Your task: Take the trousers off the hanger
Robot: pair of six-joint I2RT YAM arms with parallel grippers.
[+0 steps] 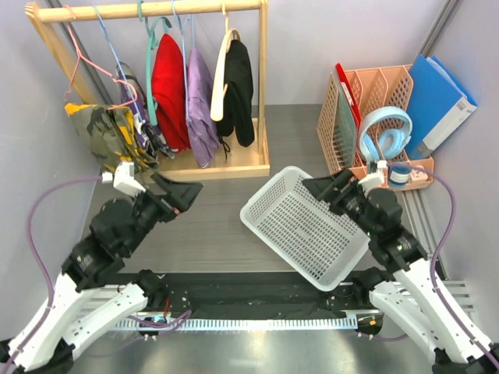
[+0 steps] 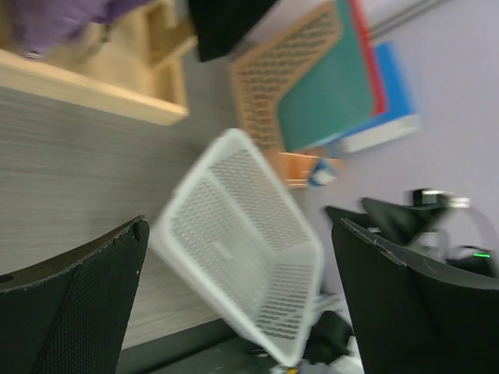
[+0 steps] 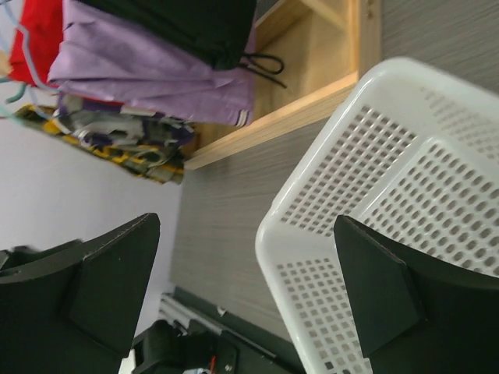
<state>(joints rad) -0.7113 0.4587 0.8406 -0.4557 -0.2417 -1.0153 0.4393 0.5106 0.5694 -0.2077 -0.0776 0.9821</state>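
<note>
Two pincers hover high over the desk (image 1: 218, 234), well apart from the rack (image 1: 263, 78): left pincer (image 1: 191, 195) and right pincer (image 1: 313, 193) each gape wide and hold nothing. We find the black trousers (image 1: 238, 86) hanging on the cream hanger (image 1: 221, 74) at the right end of the wooden rail (image 1: 156, 9), beside the purple garment (image 1: 201, 101), untouched. We judge no step done yet; reaching, gripping and pulling the trousers off all remain.

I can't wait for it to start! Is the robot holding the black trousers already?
No: the trousers hang on the hanger, and the left tool and right tool are both open and empty.
</note>
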